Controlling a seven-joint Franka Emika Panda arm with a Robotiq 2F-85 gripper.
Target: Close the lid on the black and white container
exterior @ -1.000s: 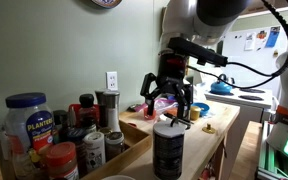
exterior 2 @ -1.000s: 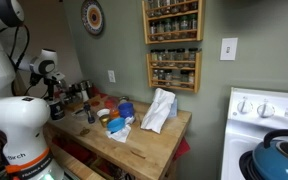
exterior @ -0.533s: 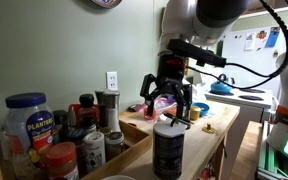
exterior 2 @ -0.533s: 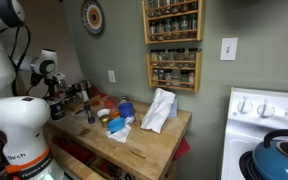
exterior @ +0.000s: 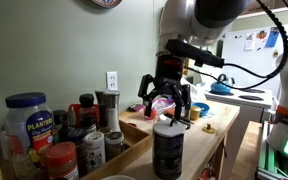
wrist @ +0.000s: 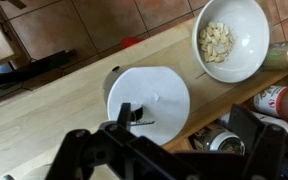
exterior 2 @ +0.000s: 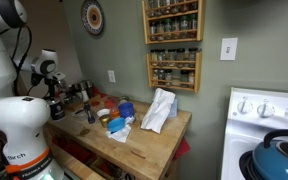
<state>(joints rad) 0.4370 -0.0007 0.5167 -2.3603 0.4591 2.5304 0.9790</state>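
In an exterior view the gripper hangs wide open, holding nothing, just above the black and white container on the wooden table. In the wrist view the round lid sits on top of the container, near a white bowl of nuts.

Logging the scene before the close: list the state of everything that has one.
black and white container: upright on the counter.
lid: seated on top, small flap apparently raised.
gripper: open, above the lid.
bowl: holds pale pieces.
Planters jar: upright, blue lid on.
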